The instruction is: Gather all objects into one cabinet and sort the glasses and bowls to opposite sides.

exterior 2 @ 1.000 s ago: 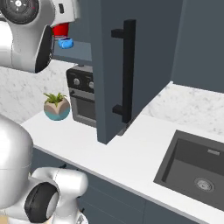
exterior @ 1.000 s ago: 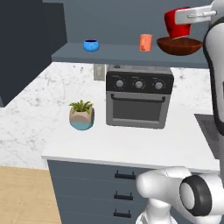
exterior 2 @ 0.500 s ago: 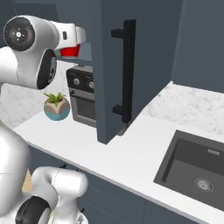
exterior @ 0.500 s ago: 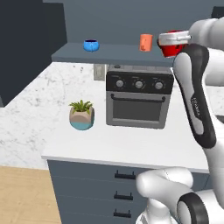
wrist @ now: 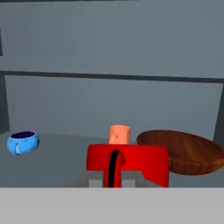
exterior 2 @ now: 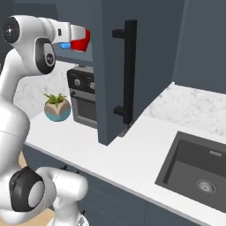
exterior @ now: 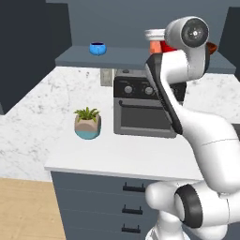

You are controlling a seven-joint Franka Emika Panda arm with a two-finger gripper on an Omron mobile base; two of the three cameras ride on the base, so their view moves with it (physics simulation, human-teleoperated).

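Observation:
In the hand view my gripper [wrist: 114, 171] is shut on the handle of the red cup [wrist: 131, 162], which hangs just above the cabinet's bottom shelf [wrist: 65, 153]. Behind the red cup stands the orange cup [wrist: 119, 134]. The wide reddish-brown bowl [wrist: 189, 151] sits to its right and the small blue bowl [wrist: 22, 142] far to the left. From the right base view the gripper [exterior 2: 82, 37] carries the red cup [exterior 2: 81, 43] in front of the blue bowl [exterior 2: 65, 46]. In the left base view the arm hides most of the orange cup [exterior: 154, 47] and brown bowl [exterior: 212, 47]; the blue bowl [exterior: 97, 48] stands at the shelf's [exterior: 79, 58] left.
A toaster oven [exterior: 140, 110] and a potted plant [exterior: 87, 124] stand on the marble counter [exterior: 42, 112] under the shelf. The open cabinet door [exterior 2: 110, 88] with its black handle [exterior 2: 129, 70] juts out right of the arm. A sink [exterior 2: 198, 172] lies further right. Grey drawers [exterior: 108, 206] are below.
The arm has swung left and down, carrying the red cup from above the brown bowl to in front of the orange cup. The gripper stayed shut.

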